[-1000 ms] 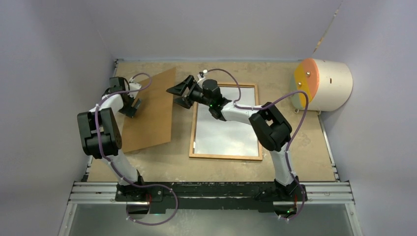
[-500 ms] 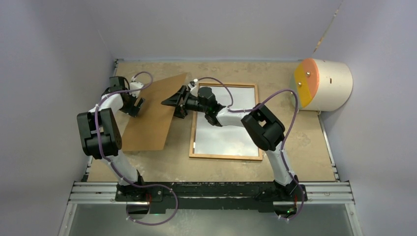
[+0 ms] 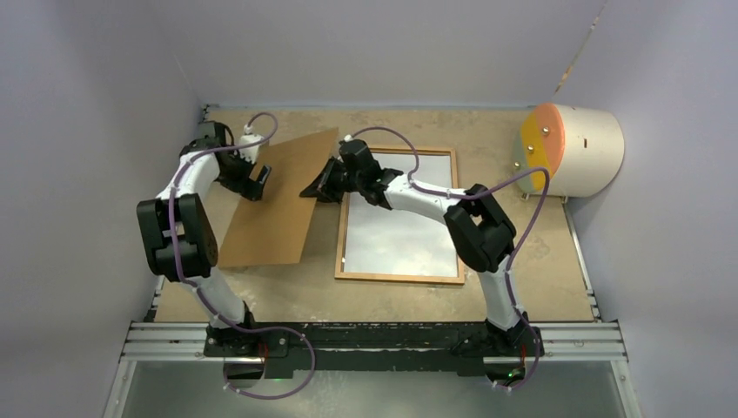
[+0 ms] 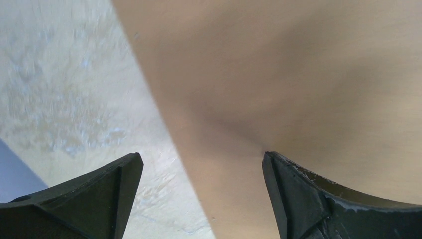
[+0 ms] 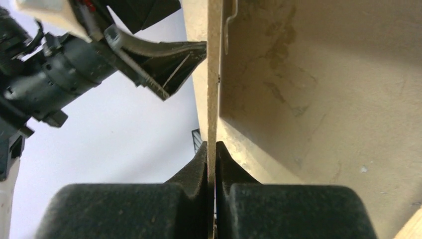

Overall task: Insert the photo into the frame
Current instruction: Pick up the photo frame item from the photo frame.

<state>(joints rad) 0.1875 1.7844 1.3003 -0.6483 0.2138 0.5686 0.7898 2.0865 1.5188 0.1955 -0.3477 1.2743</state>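
**Right gripper** (image 3: 315, 189) (image 5: 211, 149): jaws pressed together on the thin edge of the backing board. In the wrist view the board's edge runs straight up out of the pinch. The grip sits on the board's right-hand edge, at about 2 o'clock on the board in the overhead view.

**Left gripper** (image 3: 257, 181) (image 4: 201, 164): jaws spread wide and holding nothing. In the wrist view one finger lies over the board's face and the other over the bare table, with the board's left edge running between them. It is at about 10 o'clock on the board. Whether a finger touches the board cannot be told.

**Backing board** (image 3: 274, 209) (image 4: 298, 74) (image 5: 214, 74): a plain brown rectangular sheet at 9 o'clock from the frame. It is tilted, raised on the gripped side, with its near end low by the table. Its right edge is just beside the frame's left rail.

**Frame** (image 3: 399, 278): thin orange-brown wood, lying flat at the middle of the table, with the right arm reaching across its far left corner.

**Photo** (image 3: 409, 239): a pale white-grey sheet fills the frame's opening. It may be the print's plain back, but no printed side shows, so this cannot be settled.

**Table** (image 3: 487, 131) (image 4: 64, 89): a mottled tan top, walled in grey on three sides.

**Cylinder** (image 3: 587, 148): cream, lying on its side at 2 o'clock from the frame against the right wall. Its end face is orange, yellow and green, and it is well apart from both grippers.
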